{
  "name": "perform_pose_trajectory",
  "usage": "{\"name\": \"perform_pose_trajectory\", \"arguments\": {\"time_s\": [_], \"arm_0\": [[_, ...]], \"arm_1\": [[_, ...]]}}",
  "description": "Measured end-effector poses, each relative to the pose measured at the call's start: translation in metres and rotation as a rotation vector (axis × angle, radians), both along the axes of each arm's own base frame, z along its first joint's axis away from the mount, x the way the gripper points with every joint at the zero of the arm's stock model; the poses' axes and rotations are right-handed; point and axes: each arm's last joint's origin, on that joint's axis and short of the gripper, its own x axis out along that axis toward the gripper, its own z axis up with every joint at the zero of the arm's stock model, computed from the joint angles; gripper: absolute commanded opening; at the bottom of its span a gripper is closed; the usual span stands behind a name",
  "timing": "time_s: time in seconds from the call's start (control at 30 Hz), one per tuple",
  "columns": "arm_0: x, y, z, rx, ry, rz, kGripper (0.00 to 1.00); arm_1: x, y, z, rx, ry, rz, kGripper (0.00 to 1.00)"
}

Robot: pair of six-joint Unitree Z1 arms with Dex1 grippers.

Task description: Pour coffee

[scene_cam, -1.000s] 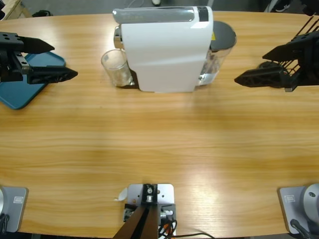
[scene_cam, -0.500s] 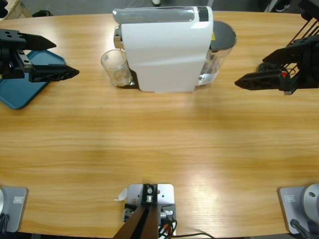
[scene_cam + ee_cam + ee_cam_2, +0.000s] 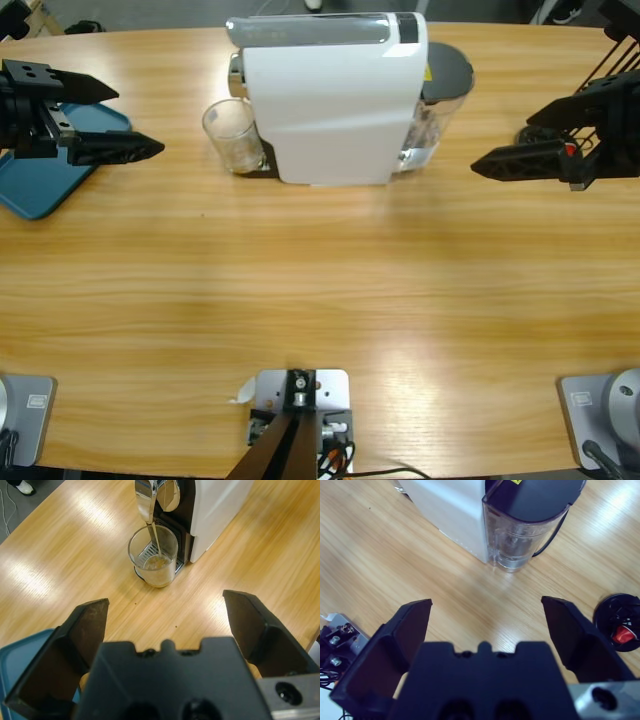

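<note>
A shallow layer of amber-brown coffee (image 3: 157, 564) lies in the upright clear glass tumbler (image 3: 153, 556) under the spout.

Table (image 3: 320, 290): long, light wood grain, fills nearly the whole high view.
Light: pale glare patches on the wood, lower centre.
Floor (image 3: 30, 500): dark grey, upper left of the left wrist view.

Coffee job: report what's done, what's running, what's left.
Done: the glass stands under the machine's spout. In hand: a thin stream is falling, with only a shallow layer of coffee in it. Left: filling. Left gripper and right gripper hang open, apart from it.
</note>
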Motion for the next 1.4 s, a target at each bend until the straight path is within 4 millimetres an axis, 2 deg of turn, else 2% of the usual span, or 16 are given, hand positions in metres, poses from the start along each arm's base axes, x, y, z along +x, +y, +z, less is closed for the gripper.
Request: {"name": "perform_pose_trajectory", "arguments": {"time_s": [0.6, 1.1, 1.4], "arm_0": [[0.009, -0.005, 0.001, 0.03, -0.024, -0.047, 1.0], [0.016, -0.002, -0.001, 0.022, -0.022, -0.025, 1.0], [0.016, -0.005, -0.002, 0.023, -0.03, -0.103, 1.0]], "arm_1": [[0.007, 0.005, -0.004, -0.004, 0.005, 0.0, 1.0], [0.015, 0.01, -0.01, -0.011, 0.016, 0.0, 1.0], [0.015, 0.011, -0.01, -0.011, 0.016, 0.0, 1.0]]}}
